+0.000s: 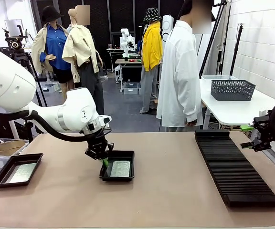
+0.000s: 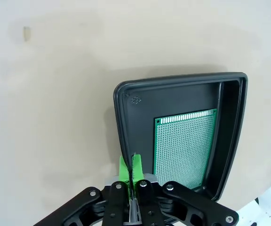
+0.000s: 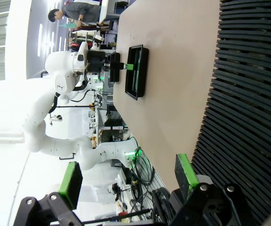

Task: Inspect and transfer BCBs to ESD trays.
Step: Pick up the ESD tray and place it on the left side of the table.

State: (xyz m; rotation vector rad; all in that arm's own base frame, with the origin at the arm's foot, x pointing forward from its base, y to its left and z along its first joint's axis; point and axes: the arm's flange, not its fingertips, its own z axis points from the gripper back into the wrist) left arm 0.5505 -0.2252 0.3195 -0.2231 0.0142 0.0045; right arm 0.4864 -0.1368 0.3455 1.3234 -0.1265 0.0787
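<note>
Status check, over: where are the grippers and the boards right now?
Left gripper shut on the near tray's rim. Right gripper open, by the rack. One BCB flat in that tray, another in the left tray. Nothing blocking.

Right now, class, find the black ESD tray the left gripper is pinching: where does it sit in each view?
Front view: the ESD tray lies left of centre on the table, the left gripper shut on its near-left rim.
Left wrist view: lower right.
Right wrist view: upper middle, seen edge-on.
Shared landmark: the green BCB lying in it.
</note>
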